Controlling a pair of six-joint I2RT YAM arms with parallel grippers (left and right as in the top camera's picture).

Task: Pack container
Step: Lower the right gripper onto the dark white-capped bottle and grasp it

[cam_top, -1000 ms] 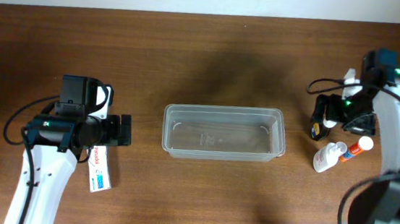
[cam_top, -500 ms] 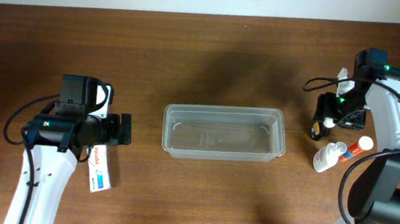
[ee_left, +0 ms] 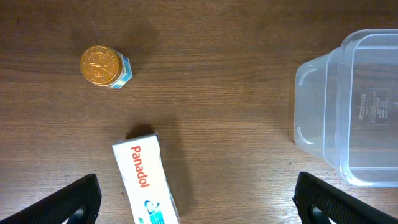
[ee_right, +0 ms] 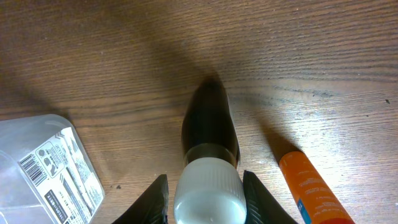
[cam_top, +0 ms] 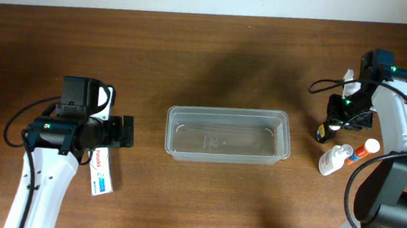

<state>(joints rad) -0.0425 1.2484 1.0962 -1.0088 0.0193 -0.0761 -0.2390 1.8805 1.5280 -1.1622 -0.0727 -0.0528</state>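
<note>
The container point(cam_top: 229, 113), a clear shallow plastic tub, sits at the table's centre with nothing inside; its corner shows in the left wrist view point(ee_left: 309, 127) and the right wrist view point(ee_right: 43, 168). A dark bottle point(ee_right: 210, 124) with a white cap point(ee_right: 208, 190) stands on the wood to the right of the tub point(cam_top: 323, 132). My right gripper point(ee_right: 207, 200) is shut on that cap, one finger pressed to each side point(cam_top: 338, 117). My left gripper point(ee_left: 199, 202) hovers wide open above a white Panadol box point(ee_left: 146, 183), left of the tub point(cam_top: 124, 131).
An orange tube point(ee_right: 311, 186) stands just right of the dark bottle point(cam_top: 366, 150), with a white bottle point(cam_top: 332, 159) beside it. A small jar with a gold lid point(ee_left: 102, 66) stands beyond the Panadol box point(cam_top: 100, 173). The right arm's cable loops near the table's right edge.
The right gripper's jaws have gone from wide open to closed on the dark bottle's white cap, after the arm shifted slightly. The left arm has not moved.
</note>
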